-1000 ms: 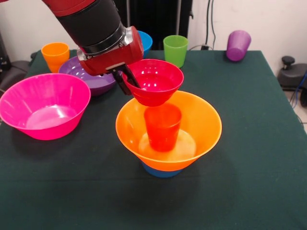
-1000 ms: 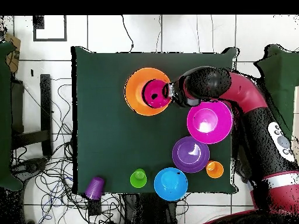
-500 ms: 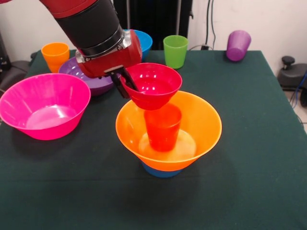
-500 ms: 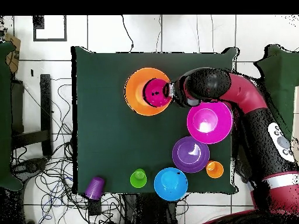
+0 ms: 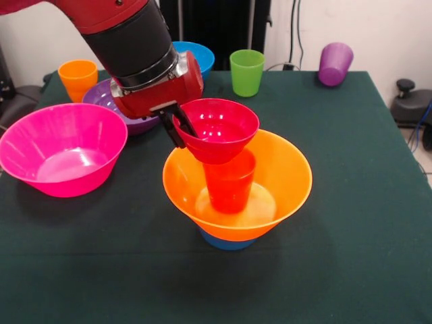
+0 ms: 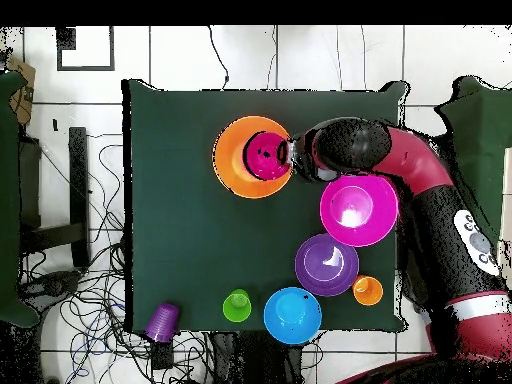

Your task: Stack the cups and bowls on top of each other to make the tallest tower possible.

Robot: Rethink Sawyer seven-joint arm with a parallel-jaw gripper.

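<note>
Pincer (image 5: 177, 125): clamped on the near rim of the red bowl (image 5: 216, 129), one finger inside the bowl, one outside.
Red bowl: upright, held in the air over the tower, its bottom right at the mouth of the red-orange cup (image 5: 229, 182); contact cannot be told.
Tower: light-blue bowl (image 5: 226, 241) at the bottom, orange bowl (image 5: 283, 175) on it, red-orange cup standing upright inside the orange bowl.
Overhead: red bowl (image 6: 265, 157) lies within the orange bowl's (image 6: 232, 160) outline, toward the arm's side.
Pink bowl (image 5: 62, 148): upright on the desk (image 5: 351, 256), beside the tower, apart from it.
Purple bowl (image 5: 111, 101): behind the pink bowl, partly hidden by the arm.
Blue bowl (image 5: 196, 54): at the desk's far part, behind the arm.
Yellow-orange cup (image 5: 77, 77): upright near the far corner.
Green cup (image 5: 247, 71): upright, near the blue bowl.
Purple cup (image 5: 335, 63): tilted at the other far corner's edge.
</note>
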